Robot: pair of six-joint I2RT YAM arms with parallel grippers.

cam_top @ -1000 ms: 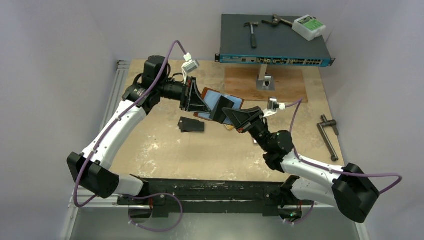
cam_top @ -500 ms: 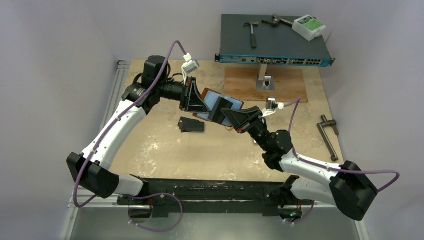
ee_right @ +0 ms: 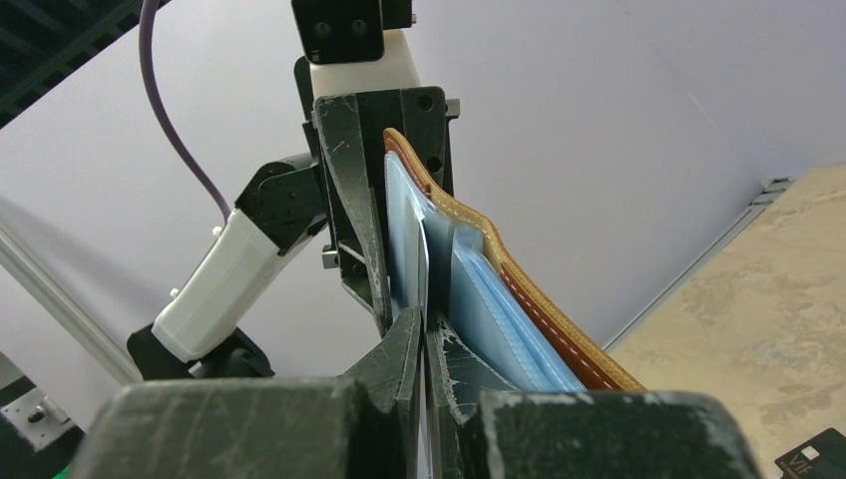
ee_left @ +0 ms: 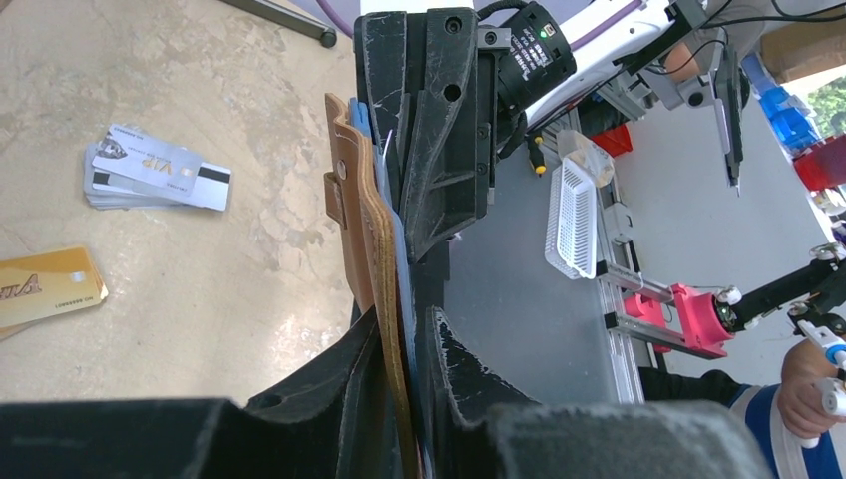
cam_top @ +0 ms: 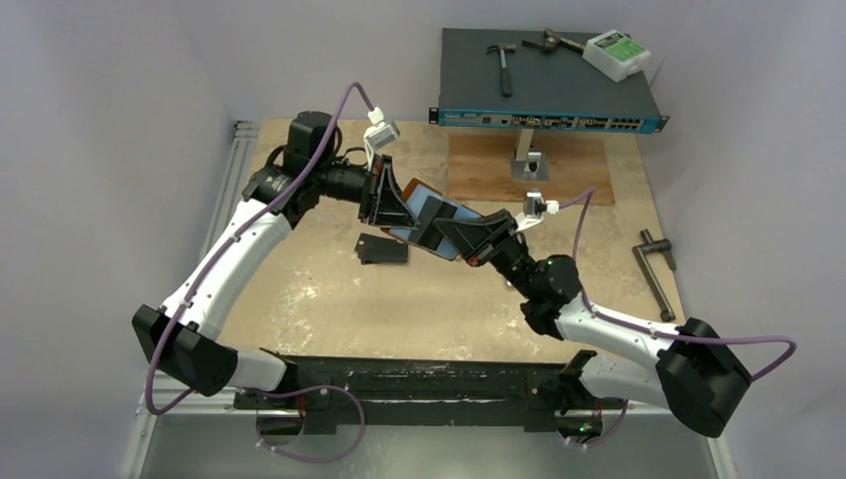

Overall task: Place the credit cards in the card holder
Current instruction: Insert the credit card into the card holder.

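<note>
The brown leather card holder [cam_top: 417,192] hangs in the air above the table's middle, its light blue inside [ee_right: 489,299] facing up. My left gripper [ee_left: 404,339] is shut on its edge [ee_left: 374,230]. My right gripper [ee_right: 424,334] is shut on a thin credit card [ee_right: 423,274], seen edge-on and standing in a blue pocket of the holder. In the top view the two grippers meet tip to tip, left [cam_top: 397,208] and right [cam_top: 431,230]. On the table lie black cards [cam_top: 383,249], a silvery white stack [ee_left: 155,180] and a gold-orange card [ee_left: 45,289].
A network switch [cam_top: 549,118] stands at the back with hammers [cam_top: 504,62] and a white box [cam_top: 616,54] on top. In front of it lies a wooden board [cam_top: 579,170] with a metal bracket [cam_top: 529,160]. A black T-handle tool [cam_top: 653,269] lies at the right.
My right gripper has moved left toward the left gripper, carrying the card further into the holder. The left arm has hardly moved.
</note>
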